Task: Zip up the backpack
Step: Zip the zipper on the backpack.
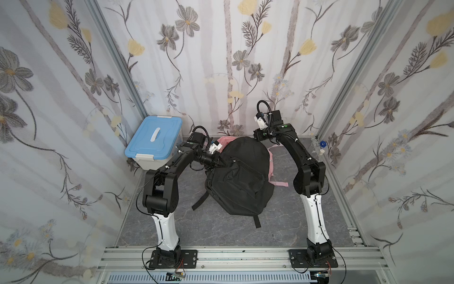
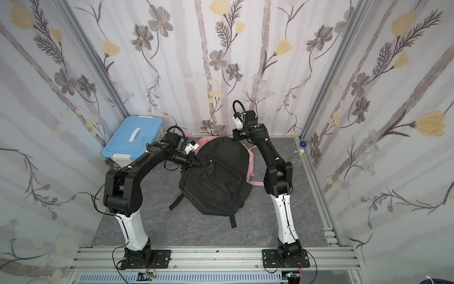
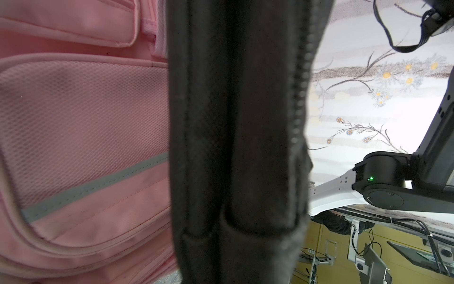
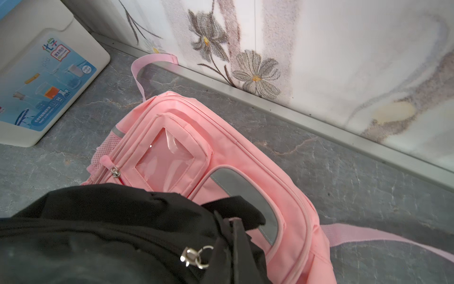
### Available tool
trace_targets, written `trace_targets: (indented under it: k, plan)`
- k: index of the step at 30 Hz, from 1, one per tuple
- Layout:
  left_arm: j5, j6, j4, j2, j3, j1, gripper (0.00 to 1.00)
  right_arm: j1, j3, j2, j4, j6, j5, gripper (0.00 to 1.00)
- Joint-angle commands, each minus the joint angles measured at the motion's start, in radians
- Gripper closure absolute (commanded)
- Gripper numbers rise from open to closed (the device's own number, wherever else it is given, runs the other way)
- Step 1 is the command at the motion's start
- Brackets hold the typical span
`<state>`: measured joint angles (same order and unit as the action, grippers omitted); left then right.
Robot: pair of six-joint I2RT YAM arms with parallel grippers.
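The pink backpack [image 1: 224, 141] [image 4: 196, 152] lies at the back of the floor, mostly buried under a black backpack [image 1: 240, 177] [image 2: 216, 177]. Its mesh pocket and silver strip [image 3: 86, 123] show in the left wrist view. My left gripper [image 1: 218, 161] [image 2: 194, 162] is shut on the black backpack's left upper edge; black fabric with zipper teeth [image 3: 298, 98] hides its jaws in the left wrist view. My right gripper [image 1: 256, 139] [image 4: 233, 221] is shut on black fabric at the black backpack's top, beside a silver zipper slider [image 4: 194, 257].
A white box with a blue lid [image 1: 154, 140] stands in the back left corner. Small glass bottles [image 1: 320, 147] sit against the right wall. Flowered walls close in on three sides, and an aluminium rail [image 1: 245, 255] runs along the front.
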<state>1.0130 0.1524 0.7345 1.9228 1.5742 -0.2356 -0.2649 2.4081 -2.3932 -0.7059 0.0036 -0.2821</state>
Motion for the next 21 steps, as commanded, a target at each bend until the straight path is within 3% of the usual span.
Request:
trace_targets:
  k: [1,21]
  plan:
    - [-0.013,0.008,-0.006,-0.012,-0.002,0.008,1.0,0.014,-0.045,0.036,0.039,0.02,0.047,1.0]
    - [-0.032,0.03,-0.026,-0.02,-0.007,0.028,1.0,0.066,-0.379,0.215,0.192,0.074,0.118,1.0]
